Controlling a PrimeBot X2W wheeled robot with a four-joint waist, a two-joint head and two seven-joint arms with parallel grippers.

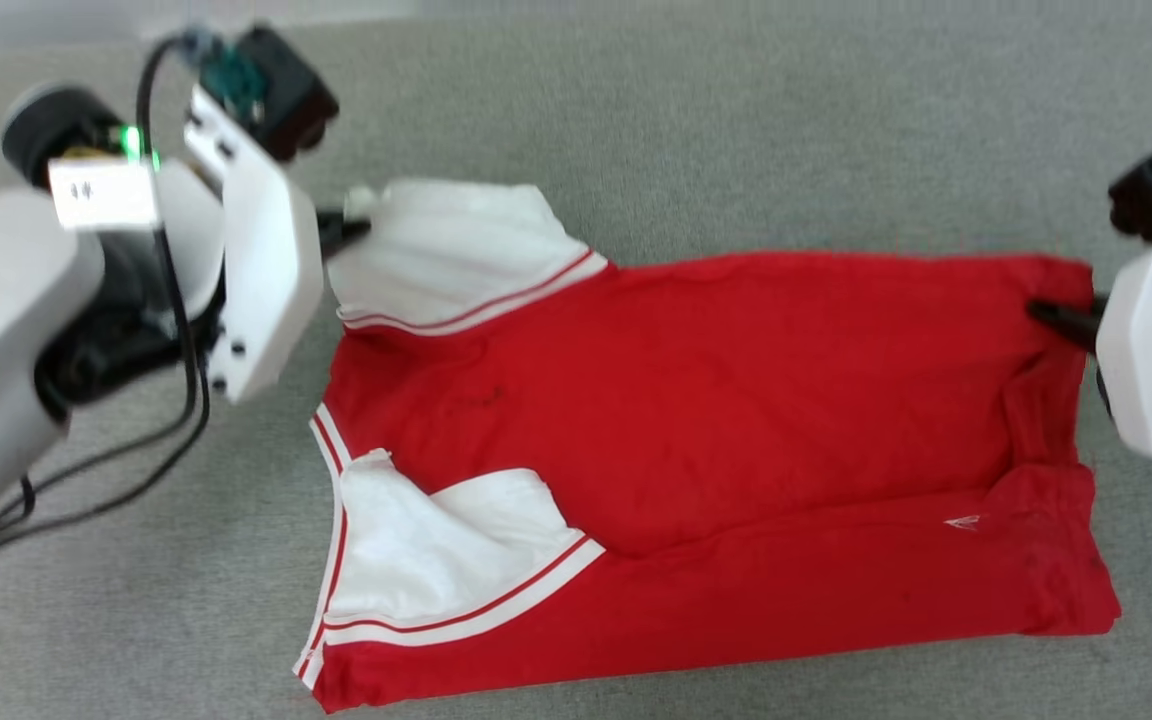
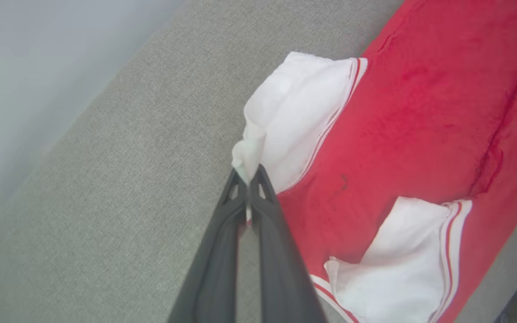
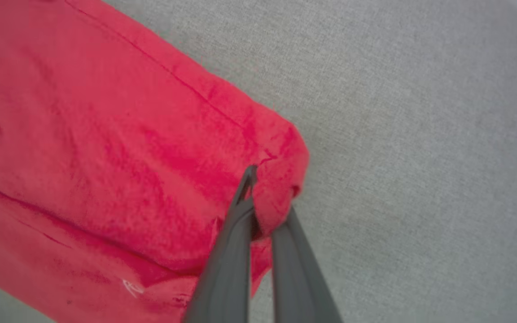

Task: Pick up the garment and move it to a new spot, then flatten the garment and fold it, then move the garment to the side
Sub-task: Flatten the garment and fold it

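The garment (image 1: 696, 400), a red T-shirt with white sleeves and striped trim, lies folded lengthwise on the grey cloth surface, sleeves at the left, hem at the right. My left gripper (image 1: 351, 228) is shut on the edge of the far white sleeve (image 1: 446, 250); in the left wrist view the left gripper (image 2: 249, 175) pinches that sleeve (image 2: 294, 116). My right gripper (image 1: 1051, 315) is shut on the far hem corner of the garment. In the right wrist view the right gripper (image 3: 263, 197) has red cloth (image 3: 106, 148) bunched between its fingers.
The grey fabric surface (image 1: 696, 130) stretches beyond the garment on all sides. A black cable (image 1: 136, 460) hangs from my left arm at the left. A pale wall or floor band (image 2: 25, 80) runs along the surface's far edge in the left wrist view.
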